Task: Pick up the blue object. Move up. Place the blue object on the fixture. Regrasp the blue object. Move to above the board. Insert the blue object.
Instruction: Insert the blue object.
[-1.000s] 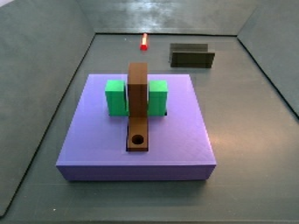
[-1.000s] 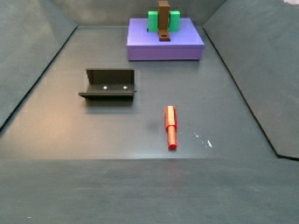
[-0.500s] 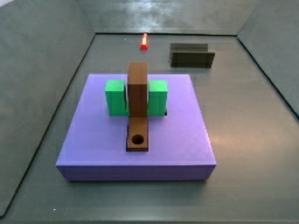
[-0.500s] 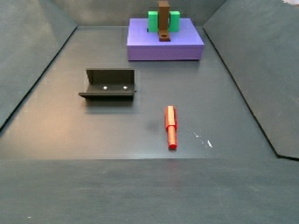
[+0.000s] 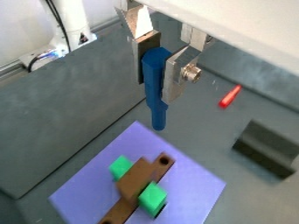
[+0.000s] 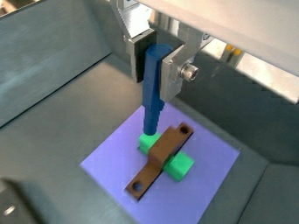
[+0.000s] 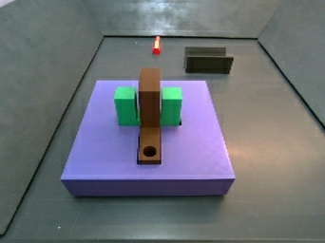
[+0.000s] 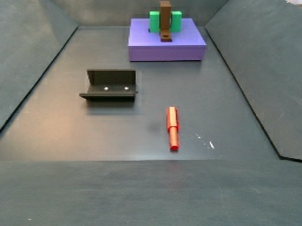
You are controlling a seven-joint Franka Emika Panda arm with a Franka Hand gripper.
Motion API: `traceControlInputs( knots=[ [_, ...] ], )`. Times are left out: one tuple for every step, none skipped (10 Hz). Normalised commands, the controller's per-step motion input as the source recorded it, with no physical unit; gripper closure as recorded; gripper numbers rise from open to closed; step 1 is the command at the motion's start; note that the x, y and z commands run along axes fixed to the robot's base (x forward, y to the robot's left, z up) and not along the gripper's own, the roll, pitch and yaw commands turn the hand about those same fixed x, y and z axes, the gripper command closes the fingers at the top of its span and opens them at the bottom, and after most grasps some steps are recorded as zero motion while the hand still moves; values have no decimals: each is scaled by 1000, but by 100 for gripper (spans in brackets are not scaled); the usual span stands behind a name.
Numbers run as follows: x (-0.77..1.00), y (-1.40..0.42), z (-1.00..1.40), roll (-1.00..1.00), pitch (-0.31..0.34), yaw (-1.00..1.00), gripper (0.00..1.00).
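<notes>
A lab test rig: bare grey walled bin [image 8: 141, 124], gripper [image 5: 162, 54] above, purple board [image 7: 150, 142] at 12 o'clock.

The gripper [image 5: 159, 63] has fingers [image 5: 180, 70] of flat, smooth silver metal. They hold the blue object [image 5: 156, 87], which looks like matt plastic. The board [image 7: 150, 152] is matt purple-blue. The brown bar [image 7: 150, 112] looks like matt plastic. The grey floor [image 8: 141, 168] has a slight shine.

Neither side view shows the gripper [image 5: 160, 54] or the blue object [image 5: 156, 87]. The peg's top is visible between the fingers [image 6: 173, 68] in both wrist views.
</notes>
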Motion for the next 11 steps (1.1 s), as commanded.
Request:
traceControlInputs(
  knots=[
    [14, -326, 0, -500, -6, -71, 100],
    [17, -334, 0, -500, -1, -57, 100],
    [17, -354, 0, -500, 0, -49, 100],
    [0, -354, 0, -500, -14, -23, 100],
    [0, -494, -343, -319, -70, 0, 100],
    [-174, -760, -891, 0, -149, 140, 100],
    [-74, -666, -800, 73, -189, 237, 100],
    [0, -494, -811, 103, -164, 291, 100],
    [0, -357, -863, 63, -153, 294, 100],
    [0, -254, -863, 27, -161, 280, 100],
    [0, -177, -831, 53, -183, 269, 100]
  ],
)
